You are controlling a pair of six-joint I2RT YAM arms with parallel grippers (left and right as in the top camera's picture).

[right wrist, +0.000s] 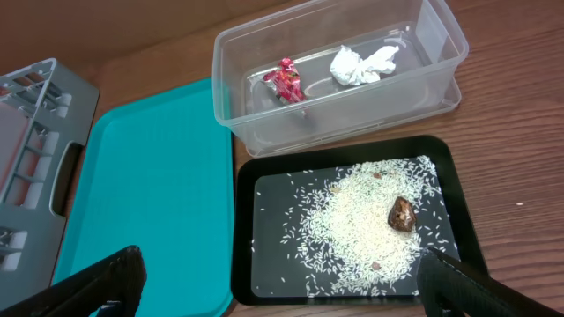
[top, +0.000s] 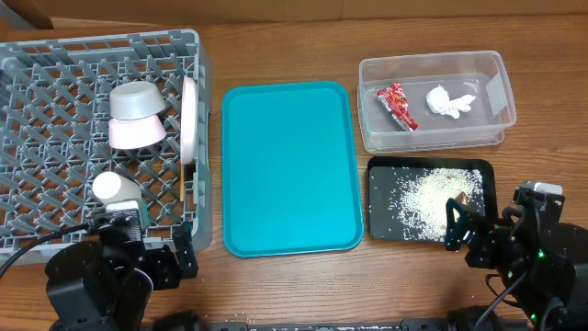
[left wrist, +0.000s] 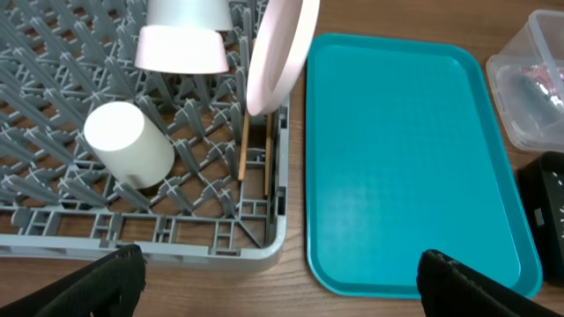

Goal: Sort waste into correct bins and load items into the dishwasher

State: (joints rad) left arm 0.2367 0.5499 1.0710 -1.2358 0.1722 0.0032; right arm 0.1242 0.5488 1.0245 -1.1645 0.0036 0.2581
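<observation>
The red shiny snack wrapper [top: 397, 104] and crumpled white tissue [top: 448, 101] lie in the clear plastic tub [top: 432, 140], loose white rice [top: 427, 198] in the shallow black tray [top: 375, 204] just ahead of the right tool [top: 481, 222], dishes [top: 138, 129] in the grey lattice rack [top: 101, 39] by the left tool [top: 147, 241], both tools spread apart, empty.

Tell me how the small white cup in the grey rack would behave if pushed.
The small white cup sits upside down, so it would probably tip or slide, though the pegs of the grey rack around it should stop it soon. Its wall looks smooth, so likely slippery to pinch.
</observation>
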